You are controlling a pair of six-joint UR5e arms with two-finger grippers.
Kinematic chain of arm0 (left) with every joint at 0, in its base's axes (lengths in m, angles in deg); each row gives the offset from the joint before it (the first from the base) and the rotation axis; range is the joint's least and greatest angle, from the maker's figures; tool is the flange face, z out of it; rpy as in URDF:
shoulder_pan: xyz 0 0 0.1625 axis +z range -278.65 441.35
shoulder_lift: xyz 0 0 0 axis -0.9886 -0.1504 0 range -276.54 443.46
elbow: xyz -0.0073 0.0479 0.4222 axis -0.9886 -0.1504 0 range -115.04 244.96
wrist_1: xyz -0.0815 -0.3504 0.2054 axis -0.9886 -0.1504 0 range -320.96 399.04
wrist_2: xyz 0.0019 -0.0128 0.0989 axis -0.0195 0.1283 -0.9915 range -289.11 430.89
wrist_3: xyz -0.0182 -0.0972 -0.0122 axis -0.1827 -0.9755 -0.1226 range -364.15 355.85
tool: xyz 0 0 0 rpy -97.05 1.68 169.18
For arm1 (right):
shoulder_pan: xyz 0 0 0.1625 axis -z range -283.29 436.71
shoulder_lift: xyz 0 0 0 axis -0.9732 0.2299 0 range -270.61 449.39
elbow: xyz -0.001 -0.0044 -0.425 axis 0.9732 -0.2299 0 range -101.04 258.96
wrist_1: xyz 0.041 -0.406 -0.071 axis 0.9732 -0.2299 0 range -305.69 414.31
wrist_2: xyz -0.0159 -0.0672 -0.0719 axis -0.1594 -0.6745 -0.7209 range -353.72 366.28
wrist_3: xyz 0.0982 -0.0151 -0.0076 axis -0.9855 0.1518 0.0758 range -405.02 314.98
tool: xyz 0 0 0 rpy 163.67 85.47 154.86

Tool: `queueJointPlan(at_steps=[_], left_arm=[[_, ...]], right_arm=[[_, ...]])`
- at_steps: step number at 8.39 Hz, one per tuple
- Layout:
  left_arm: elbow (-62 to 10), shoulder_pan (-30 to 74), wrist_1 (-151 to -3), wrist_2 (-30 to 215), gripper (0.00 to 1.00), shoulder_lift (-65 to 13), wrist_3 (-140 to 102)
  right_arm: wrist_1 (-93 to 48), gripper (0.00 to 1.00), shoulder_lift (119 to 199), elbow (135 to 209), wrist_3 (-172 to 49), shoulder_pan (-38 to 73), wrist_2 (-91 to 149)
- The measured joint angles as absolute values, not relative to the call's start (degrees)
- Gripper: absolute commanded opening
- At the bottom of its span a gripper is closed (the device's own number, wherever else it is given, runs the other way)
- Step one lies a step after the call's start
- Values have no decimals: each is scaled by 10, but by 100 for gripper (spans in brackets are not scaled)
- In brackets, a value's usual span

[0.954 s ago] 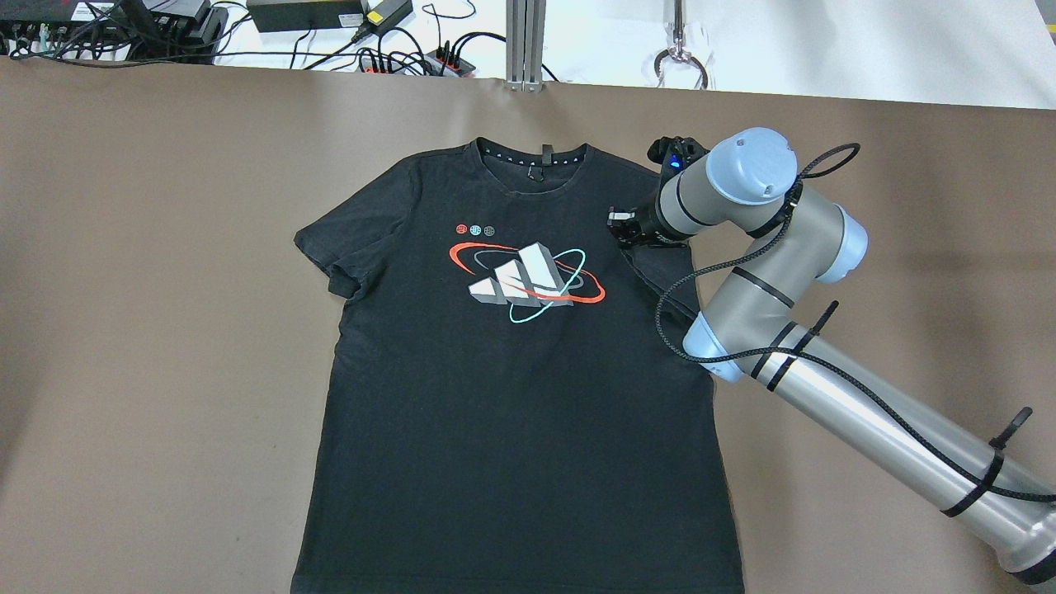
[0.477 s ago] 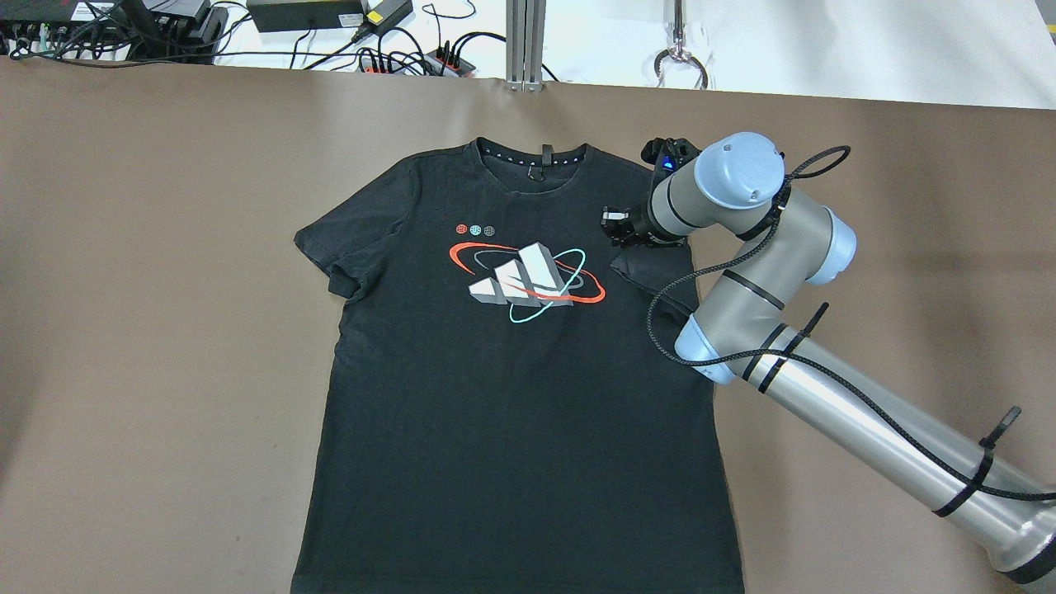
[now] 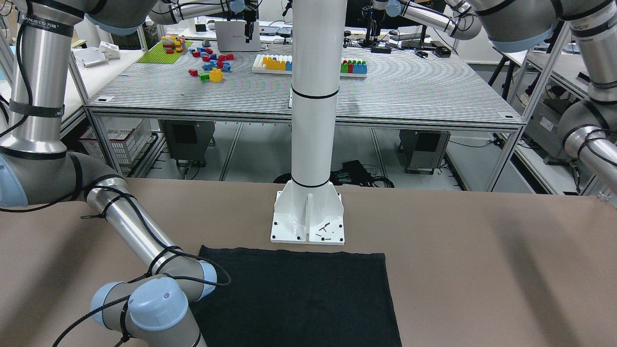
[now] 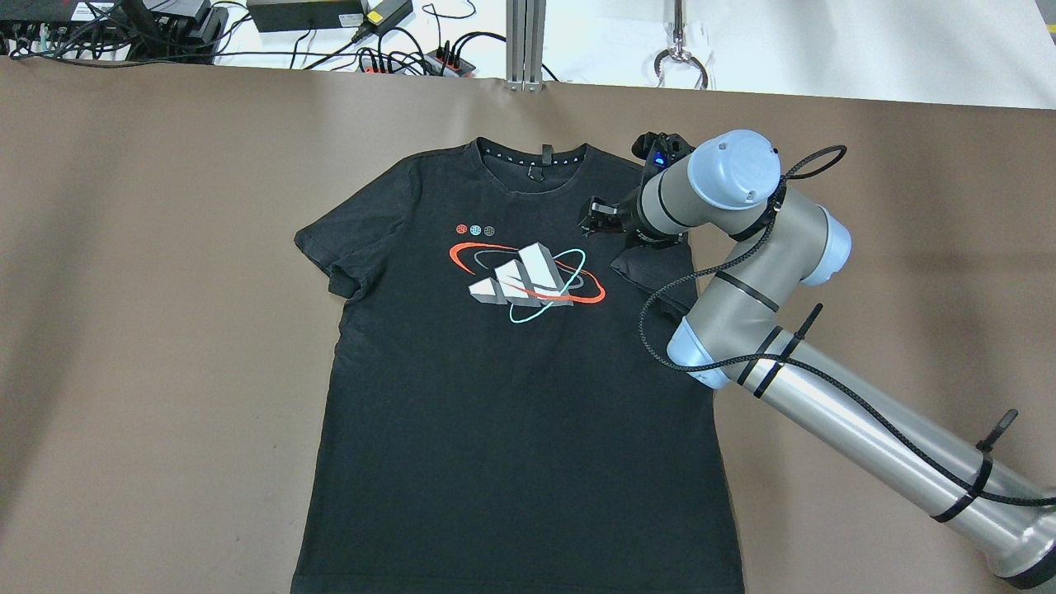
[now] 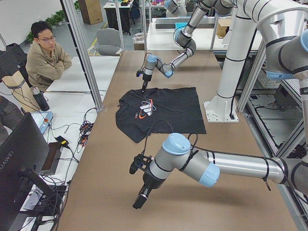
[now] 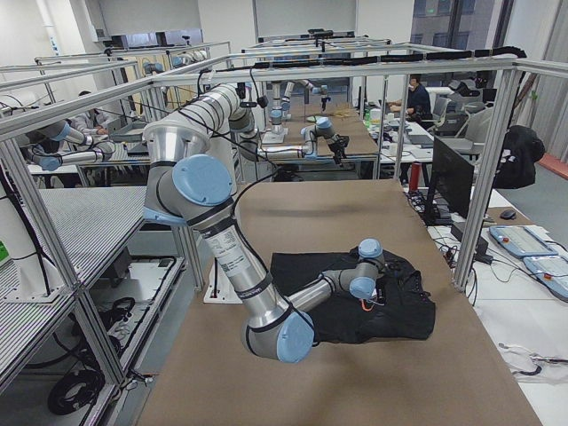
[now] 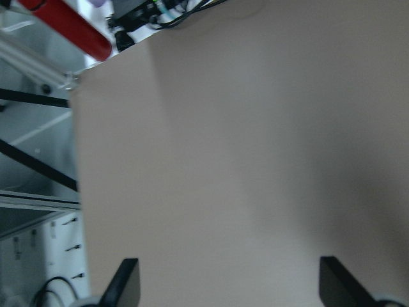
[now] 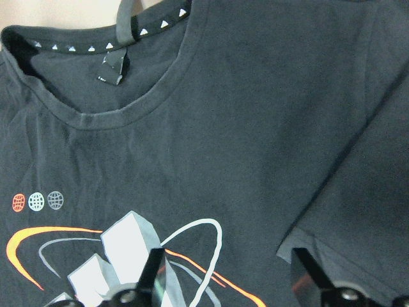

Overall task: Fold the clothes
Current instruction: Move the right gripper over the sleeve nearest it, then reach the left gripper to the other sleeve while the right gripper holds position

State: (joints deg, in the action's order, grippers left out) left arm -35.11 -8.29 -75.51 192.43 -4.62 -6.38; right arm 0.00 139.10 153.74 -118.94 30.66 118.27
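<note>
Right wrist-mounted view: my right gripper (image 8: 227, 265) hangs low over the chest of the T-shirt (image 8: 255, 128). Its 2 fingers (image 8: 152, 278) are spread wide with nothing between them. 1 finger is over the print (image 8: 121, 249). The other is just at the hem corner of the right sleeve (image 8: 358, 211).

- Sleeve lies turned in over the body, its hem pointing toward the print. I judge that small fold on this side is made.
- Collar (image 8: 128, 109) sits beyond the fingers, flat and round.
- Overhead: the T-shirt lies face up in the middle of the brown table (image 4: 165, 330), collar at the far edge. The other sleeve is out flat on the far side from me.
- Front view: the bottom hem lies just short of the white pole's base plate (image 3: 307, 221).
- My left gripper (image 7: 230, 281) is well apart from the cloth, over bare table, jaws wide and empty.

Step in hand, as I read it: take the left sleeve and lay it inward.

How to do it well:
- Come down on the sleeve edge, not the print.
- Pinch both layers, so the whole sleeve travels together.
- Lift only enough to clear the cloth, carry straight across, set down flat.
- Watch the collar. A pull there would skew the whole shirt.
</note>
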Motion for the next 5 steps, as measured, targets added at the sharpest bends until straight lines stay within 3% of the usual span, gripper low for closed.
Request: queueJointPlan(at_steps=[2,5], left_arm=[[-310,-2,-757,2009,97,-110,-162],[-239,116,-759,2036,82,-213,-280]], right_arm=[[0,95,1407,1566,-1204,311,1183],[-25,95,1442,1638,-1207,312,1184]])
